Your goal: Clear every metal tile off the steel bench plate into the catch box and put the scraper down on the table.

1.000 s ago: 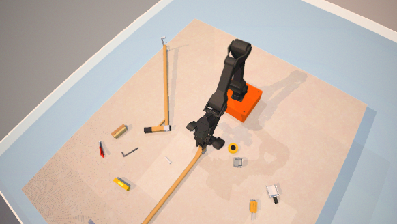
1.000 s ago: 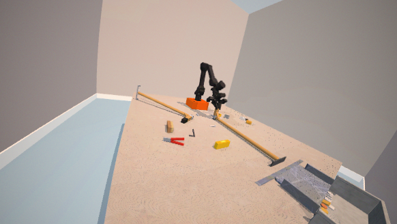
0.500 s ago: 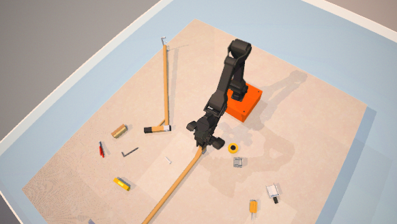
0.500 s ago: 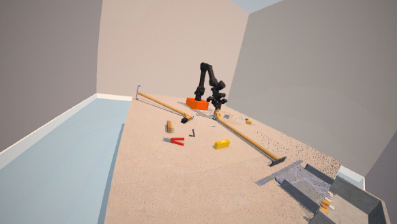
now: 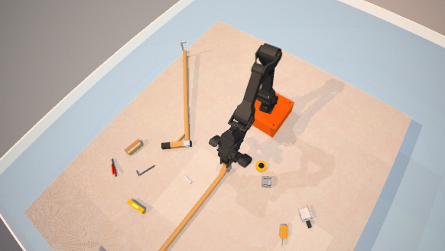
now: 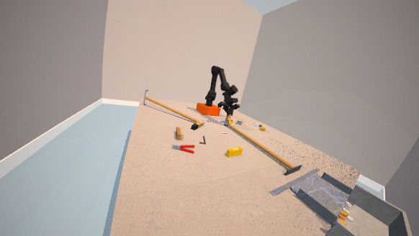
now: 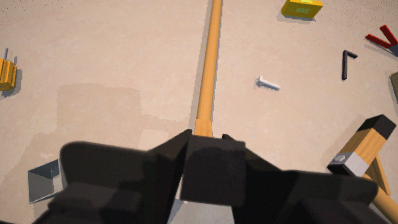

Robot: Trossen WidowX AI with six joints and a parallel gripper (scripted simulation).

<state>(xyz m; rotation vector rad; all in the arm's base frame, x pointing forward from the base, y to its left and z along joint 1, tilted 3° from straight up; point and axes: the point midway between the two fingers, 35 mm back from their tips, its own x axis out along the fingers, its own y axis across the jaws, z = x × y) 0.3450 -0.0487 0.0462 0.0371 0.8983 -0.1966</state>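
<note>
Fingers: clamped on the near end of the long scraper; the black gripper (image 5: 225,164) (image 6: 229,116) (image 7: 206,136) points down over the worktop (image 5: 336,138) (image 6: 169,187) (image 7: 125,65).
Long scraper: pale wooden handle (image 5: 195,210) (image 6: 259,144) (image 7: 208,75) running outward from the fingers to a dark, flat, crosswise blade (image 6: 293,170). The blade lies short of the grey strip (image 6: 288,185) before the plate.
Bench plate: blue-grey steel surface (image 6: 320,188) between low grey side walls, at the far end of the worktop.
Metal tiles: small orange, yellow and white pieces (image 6: 343,214) clustered where the plate meets the catch box; which of them lie past the edge cannot be told.
Catch box: grey, open-topped, high-walled container (image 6: 374,203) adjoining the plate.
Second long tool: wooden shaft (image 5: 186,92) (image 6: 169,109) with a hooked metal end, its other end by a black, wooden and silver block (image 5: 176,145) (image 6: 197,124) (image 7: 367,140).
Yellow block: rectangular (image 5: 136,206) (image 6: 234,152) (image 7: 301,8), with a paler patch on one face; any lettering is too small to read.
Small hardware: red-handled pliers (image 5: 113,167) (image 6: 185,148) (image 7: 382,39), black L-shaped key (image 5: 147,170) (image 6: 204,140) (image 7: 344,65) and white screw (image 5: 188,179) (image 6: 224,133) (image 7: 269,84), lying apart.
Base: bright orange block (image 5: 273,124) (image 6: 216,111) beneath the black arm.
</note>
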